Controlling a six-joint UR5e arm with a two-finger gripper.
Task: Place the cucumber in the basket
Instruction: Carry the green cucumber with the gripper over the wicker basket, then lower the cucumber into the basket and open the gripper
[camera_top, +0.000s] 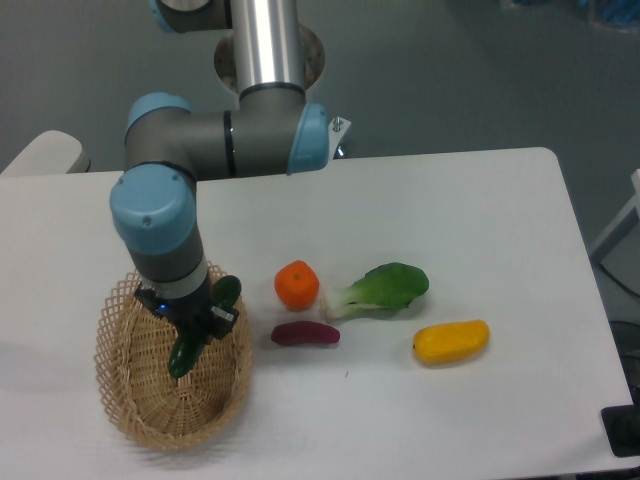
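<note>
cucumber (203, 327) | gripped near mid-length, tilted, over the basket (130, 400) interior | fingers (214, 322) clamped on it, gripper (196, 327) well above the weave | likely light, stiff, glossy and slippery; best gripped mid-body across the narrow width | eggplant (305, 334) lying on bench (480, 230)
</note>
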